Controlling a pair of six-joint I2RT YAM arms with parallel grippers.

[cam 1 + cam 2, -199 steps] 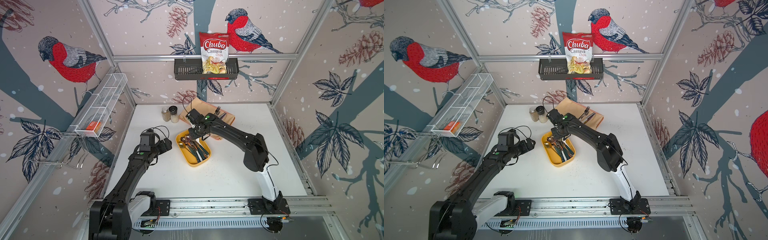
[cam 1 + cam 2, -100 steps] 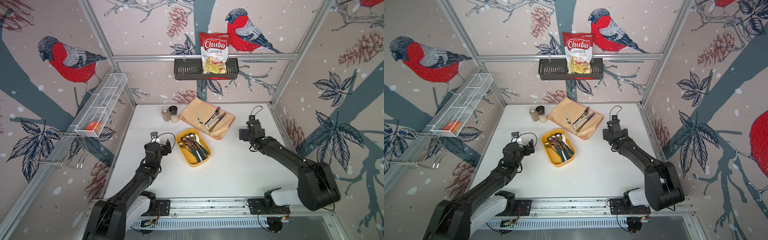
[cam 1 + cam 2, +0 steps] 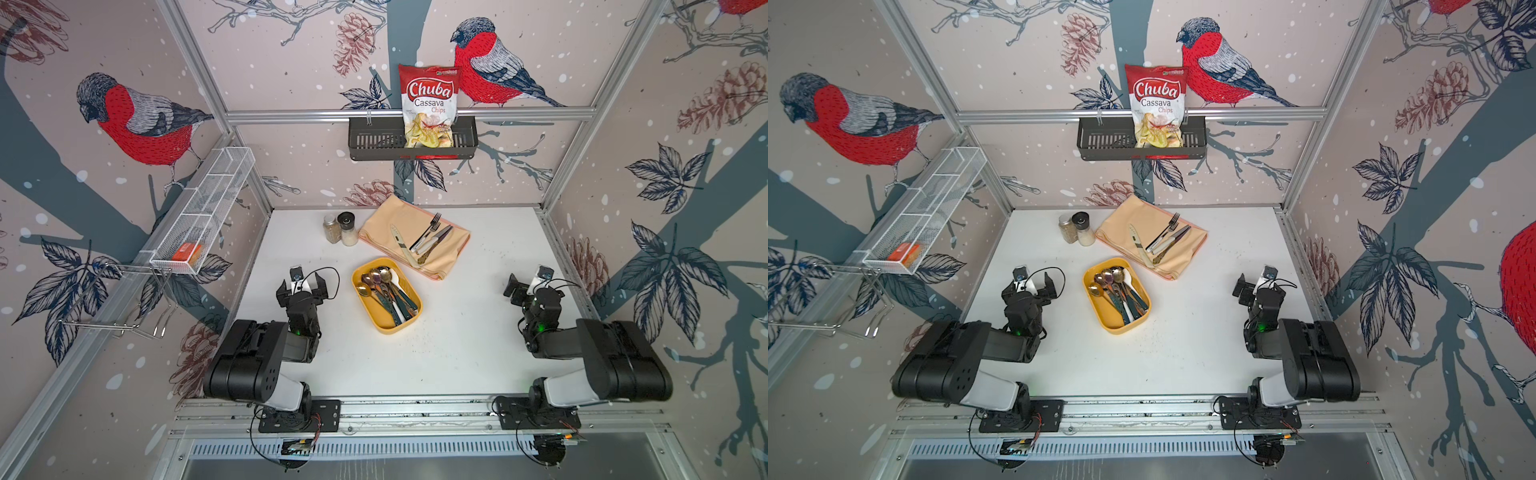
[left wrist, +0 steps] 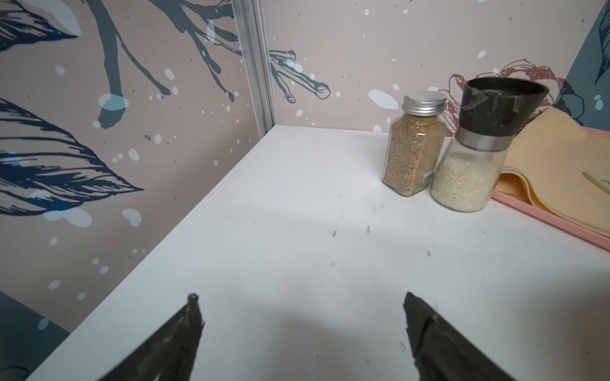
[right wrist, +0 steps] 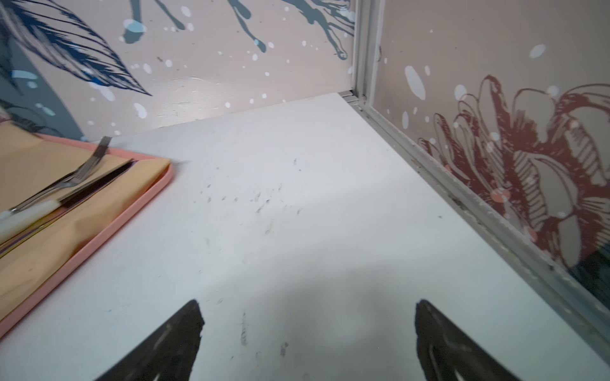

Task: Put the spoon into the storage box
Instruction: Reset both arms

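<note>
- The storage box looked like smooth yellow plastic with a mild sheen.
- The spoons had polished metal bowls, some gold-toned.
- The desk was matt white and scuffed.
- The cloth was matt peach fabric on a pink plastic tray.
- The spice jar was clear glass with a brushed metal lid.
- The grinder had a matt black top.

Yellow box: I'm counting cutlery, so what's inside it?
Several spoons lie inside the yellow box, bowls at its far end, handles overlapping. The pile hides their exact number and the floor beneath.
</note>
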